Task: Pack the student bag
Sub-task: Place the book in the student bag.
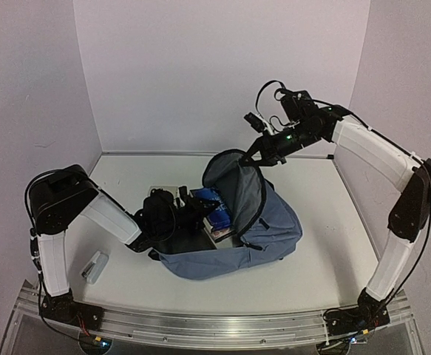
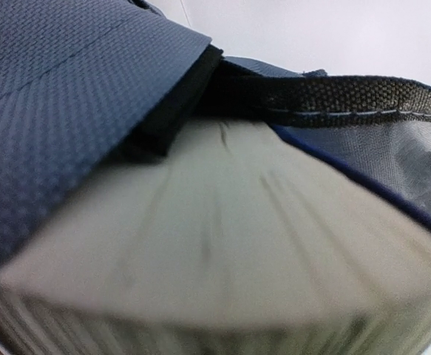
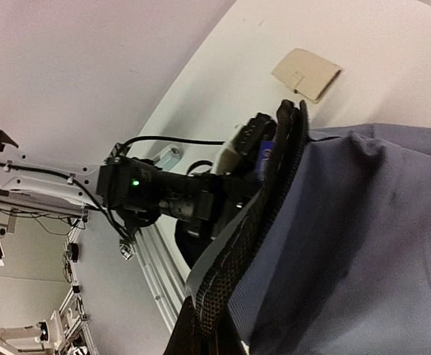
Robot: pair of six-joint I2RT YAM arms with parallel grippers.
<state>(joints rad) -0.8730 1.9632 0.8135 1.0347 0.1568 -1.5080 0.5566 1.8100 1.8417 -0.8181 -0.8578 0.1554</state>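
The slate-blue student bag (image 1: 274,229) lies in the middle of the table with its mouth open to the left. My right gripper (image 1: 253,155) is shut on the black zipper rim of the bag's flap (image 3: 233,259) and holds it up. My left gripper (image 1: 193,209) is at the bag's mouth, shut on a thick book (image 2: 215,244) whose page edge fills the left wrist view, partly under the bag's fabric (image 2: 52,89). The left fingers are hidden behind the book. Another book with a pale (image 1: 216,214), reddish cover shows inside the bag.
A small white and grey stapler-like object (image 1: 94,266) lies near the left arm's base. A tan card wallet (image 3: 306,72) lies on the table behind the bag. White walls close in the back and sides. An aluminium rail (image 1: 215,325) runs along the near edge.
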